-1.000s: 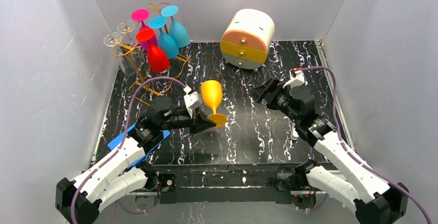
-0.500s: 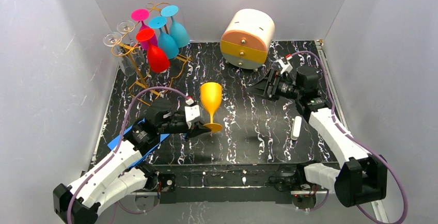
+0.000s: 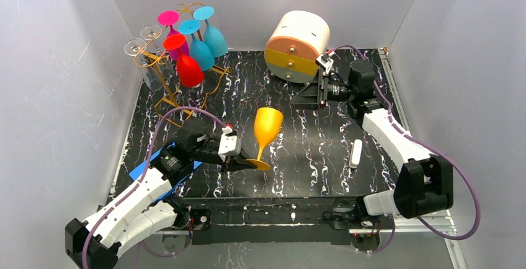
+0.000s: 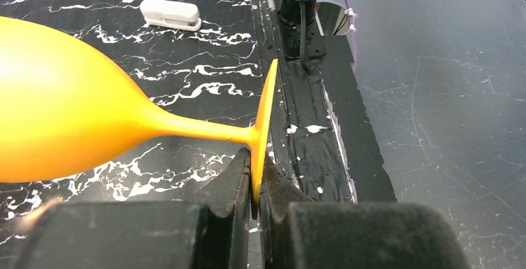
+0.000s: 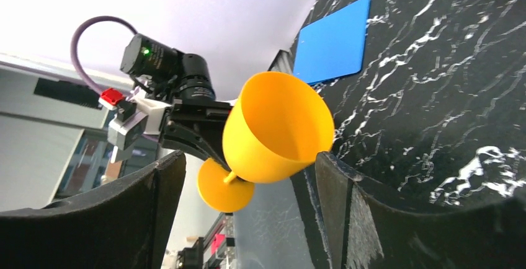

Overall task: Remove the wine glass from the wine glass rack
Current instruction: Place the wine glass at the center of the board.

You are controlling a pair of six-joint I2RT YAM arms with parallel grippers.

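Both match: the left arm [image 3: 133, 193] and right arm [image 3: 389, 134] have glossy white shells with chunky black joints [image 3: 427, 186] in between, and a purple cable [image 5: 104, 20] runs along each. Up close the left wrist is a round black motor [image 5: 169, 67] with a tiny green LED [image 5: 146, 51] lit, a white camera bracket [image 5: 133, 123] and a little red tab [image 5: 112, 97]. Fingers [image 4: 217, 219] are matte black, kinda blocky at the base.

Wine glass [image 3: 267, 126]: yellow-orange, opaque. Off the rack and tilted, bowl uppermost, foot rim pinched in the left gripper [image 3: 243, 161], above the middle of the table [image 3: 310, 176].
Wine glass rack [image 3: 164, 84]: gold wire, upright, at the table's far-left corner. 6 glasses [image 3: 189, 69] hang on it bowl-down.
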